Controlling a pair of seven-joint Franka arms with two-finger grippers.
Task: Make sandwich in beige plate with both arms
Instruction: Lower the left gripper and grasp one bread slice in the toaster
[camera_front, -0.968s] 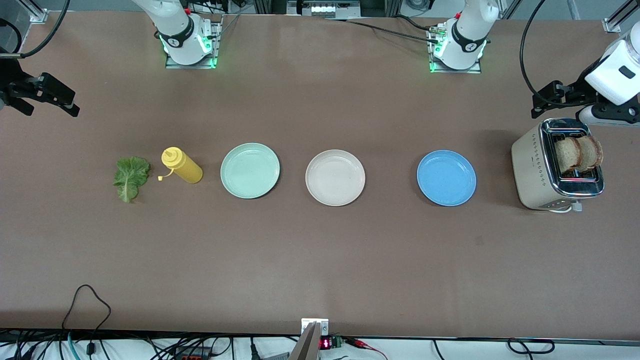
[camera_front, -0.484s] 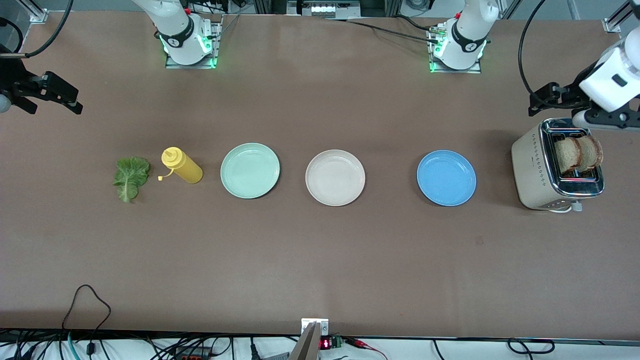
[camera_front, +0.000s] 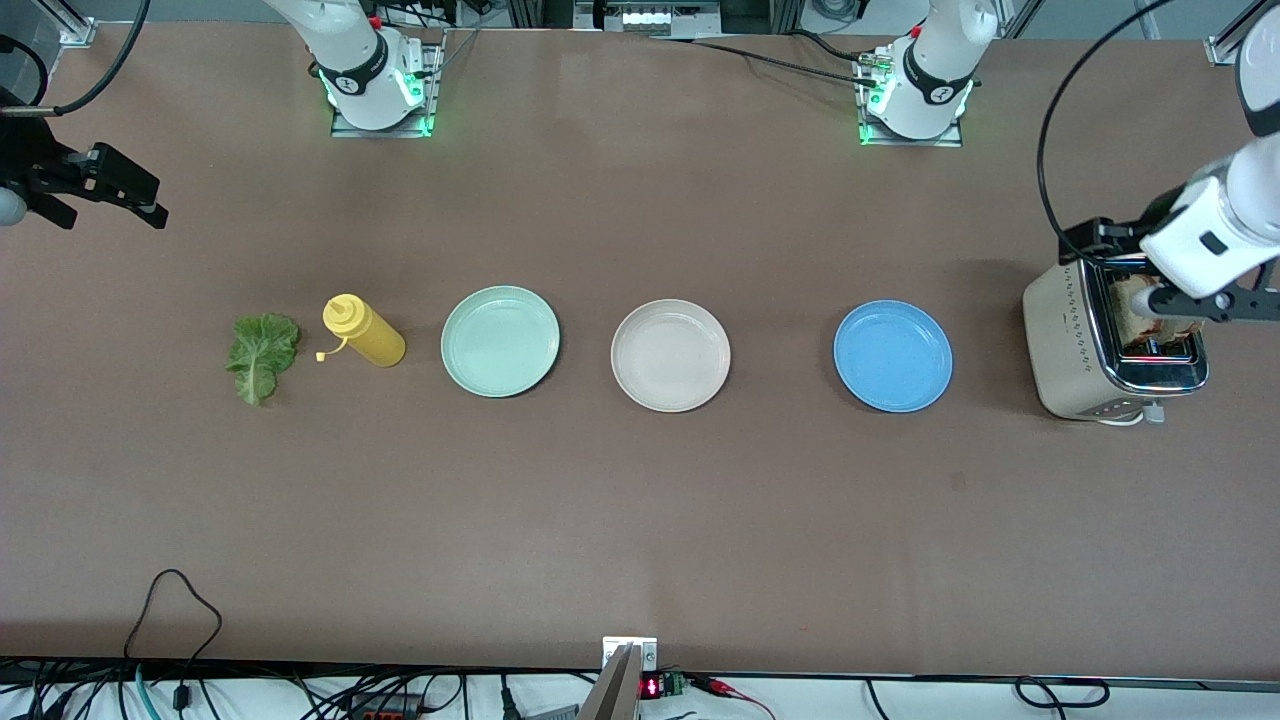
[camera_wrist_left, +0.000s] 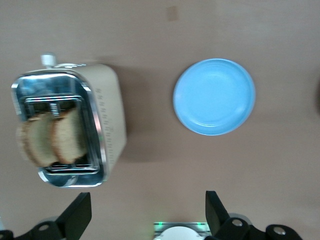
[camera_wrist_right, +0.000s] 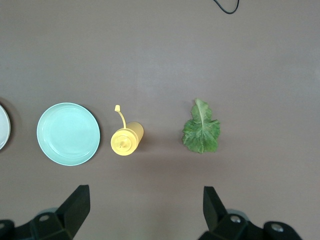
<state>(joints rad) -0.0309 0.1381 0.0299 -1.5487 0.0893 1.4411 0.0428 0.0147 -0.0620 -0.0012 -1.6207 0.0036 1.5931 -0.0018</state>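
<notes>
The beige plate (camera_front: 670, 355) lies bare in the middle of the table, between a mint-green plate (camera_front: 500, 341) and a blue plate (camera_front: 893, 356). Two bread slices (camera_wrist_left: 50, 140) stand upright in a cream toaster (camera_front: 1075, 340) at the left arm's end; the left wrist partly covers them in the front view. My left gripper (camera_front: 1085, 240) (camera_wrist_left: 148, 207) is open, up over the table just by the toaster's end. A green lettuce leaf (camera_front: 262, 355) (camera_wrist_right: 201, 131) lies flat at the right arm's end. My right gripper (camera_front: 140, 200) (camera_wrist_right: 145, 197) is open and empty, high over bare table there.
A yellow squeeze bottle (camera_front: 363, 331) (camera_wrist_right: 126, 140) with its cap hanging off lies on its side between the lettuce and the mint-green plate (camera_wrist_right: 68, 133). The blue plate (camera_wrist_left: 214, 96) lies beside the toaster (camera_wrist_left: 107, 120). Loose cables (camera_front: 180, 600) trail over the table's edge nearest the camera.
The left arm has swung over the toaster, so its wrist now covers part of the bread. The right gripper has shifted only slightly. Nothing on the table has moved.
</notes>
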